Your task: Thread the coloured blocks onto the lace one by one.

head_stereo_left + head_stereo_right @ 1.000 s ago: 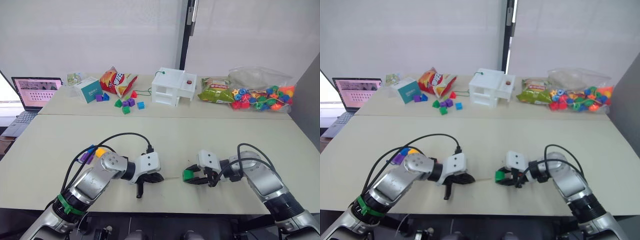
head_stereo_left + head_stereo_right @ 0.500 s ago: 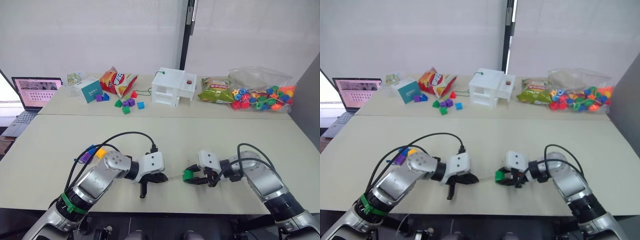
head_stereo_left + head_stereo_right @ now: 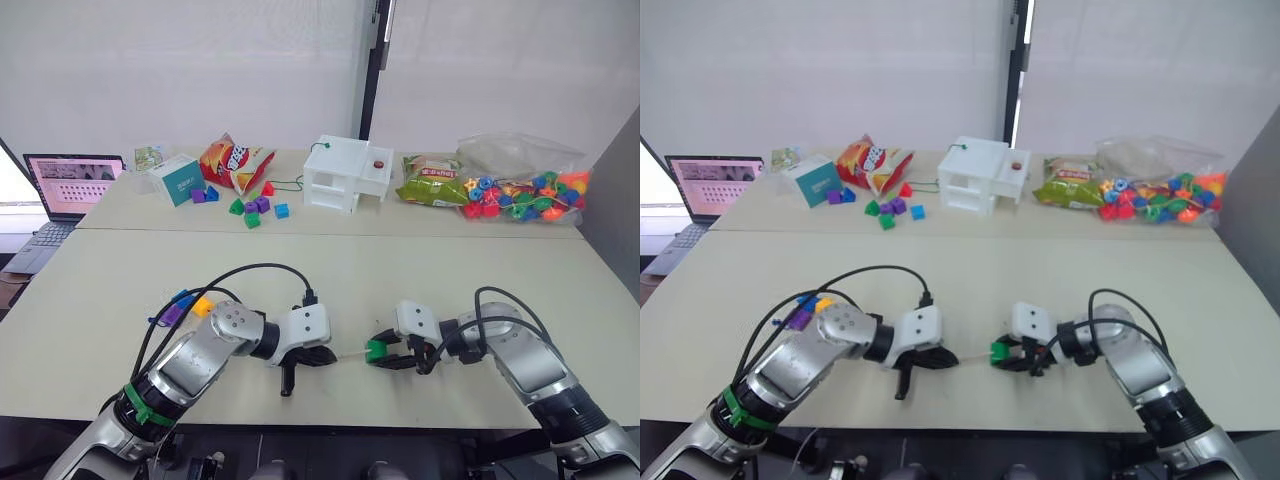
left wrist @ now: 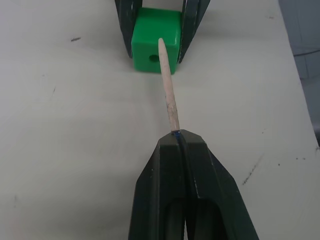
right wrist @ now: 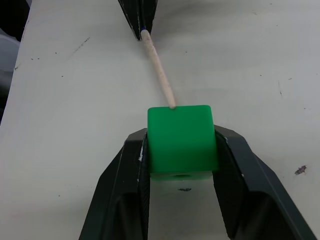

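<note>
Green block [image 5: 181, 140] in right hand [image 5: 181, 200], lace tip [image 4: 168, 95] in left hand [image 4: 184, 145]

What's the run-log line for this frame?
left gripper: shut on lace tip | right gripper: shut on green block | tip at block, not through

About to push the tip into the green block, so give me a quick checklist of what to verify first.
1. Right gripper clamps the green block: ok.
2. Left gripper pinches the lace's pale tip: ok.
3. Hole faces the tip: ok, in the left wrist view.
4. Tip lined up with the hole: not ok, it points beside and above it.
5. Tip already inside: not ok.
</note>
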### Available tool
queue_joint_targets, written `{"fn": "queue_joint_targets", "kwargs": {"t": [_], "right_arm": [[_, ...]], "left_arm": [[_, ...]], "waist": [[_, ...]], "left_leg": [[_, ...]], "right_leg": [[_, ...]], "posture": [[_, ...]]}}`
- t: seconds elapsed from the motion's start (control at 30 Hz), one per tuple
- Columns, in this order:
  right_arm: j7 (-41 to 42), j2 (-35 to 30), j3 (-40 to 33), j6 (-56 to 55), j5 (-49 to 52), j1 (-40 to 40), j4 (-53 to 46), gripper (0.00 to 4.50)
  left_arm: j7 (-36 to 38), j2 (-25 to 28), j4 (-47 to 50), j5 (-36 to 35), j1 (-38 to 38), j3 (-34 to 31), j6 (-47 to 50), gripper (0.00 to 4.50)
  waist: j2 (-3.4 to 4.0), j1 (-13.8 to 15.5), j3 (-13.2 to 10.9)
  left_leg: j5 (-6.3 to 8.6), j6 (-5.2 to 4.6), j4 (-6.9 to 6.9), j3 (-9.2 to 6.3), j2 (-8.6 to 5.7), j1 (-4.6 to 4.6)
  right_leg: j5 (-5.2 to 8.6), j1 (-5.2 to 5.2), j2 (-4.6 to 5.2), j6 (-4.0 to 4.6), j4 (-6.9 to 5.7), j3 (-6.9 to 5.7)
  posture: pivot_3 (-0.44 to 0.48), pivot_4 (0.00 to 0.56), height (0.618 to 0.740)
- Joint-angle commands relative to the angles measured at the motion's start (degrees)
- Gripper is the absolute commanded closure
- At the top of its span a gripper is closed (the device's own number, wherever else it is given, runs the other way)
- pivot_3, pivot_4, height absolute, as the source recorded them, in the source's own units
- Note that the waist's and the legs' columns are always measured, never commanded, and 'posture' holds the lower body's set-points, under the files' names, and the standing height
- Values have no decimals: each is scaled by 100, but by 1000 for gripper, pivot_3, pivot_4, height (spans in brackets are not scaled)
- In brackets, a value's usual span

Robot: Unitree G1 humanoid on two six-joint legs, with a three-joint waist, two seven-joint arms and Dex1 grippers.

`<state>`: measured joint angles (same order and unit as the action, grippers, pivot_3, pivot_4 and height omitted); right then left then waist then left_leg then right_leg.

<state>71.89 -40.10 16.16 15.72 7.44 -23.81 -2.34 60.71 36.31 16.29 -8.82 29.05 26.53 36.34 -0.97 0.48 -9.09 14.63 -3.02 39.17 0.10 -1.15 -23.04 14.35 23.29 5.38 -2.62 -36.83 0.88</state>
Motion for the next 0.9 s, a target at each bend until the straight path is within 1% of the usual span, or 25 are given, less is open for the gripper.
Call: {"fn": "queue_joint_targets", "kwargs": {"t": [0.03,0.2,0.4,0.9], "right_arm": [[37,-40,125,28,-41,111,-109,3315],[44,-32,139,16,-49,98,-92,3315],[36,-28,154,31,-58,105,-142,3315],[19,-55,155,78,-87,152,-261,3315]], "left_arm": [[5,97,59,37,49,-114,-7,4500],[32,112,86,25,69,-97,-5,4500],[6,-24,74,64,138,-2,0,4500],[47,-171,31,101,245,92,-38,4500]], "waist": [[0,0,0],[0,0,0],[0,1,0],[0,2,0]], "left_leg": [[0,0,0,0,0,0],[0,0,0,0,0,0],[0,0,0,0,0,0],[0,0,0,0,-1,0]], "right_leg": [[0,0,0,0,0,0],[0,0,0,0,0,0],[0,-1,0,0,0,0],[0,-1,0,0,1,-1]], "posture": [[0,150,740],[0,150,740],[0,150,740],[0,150,740]]}}
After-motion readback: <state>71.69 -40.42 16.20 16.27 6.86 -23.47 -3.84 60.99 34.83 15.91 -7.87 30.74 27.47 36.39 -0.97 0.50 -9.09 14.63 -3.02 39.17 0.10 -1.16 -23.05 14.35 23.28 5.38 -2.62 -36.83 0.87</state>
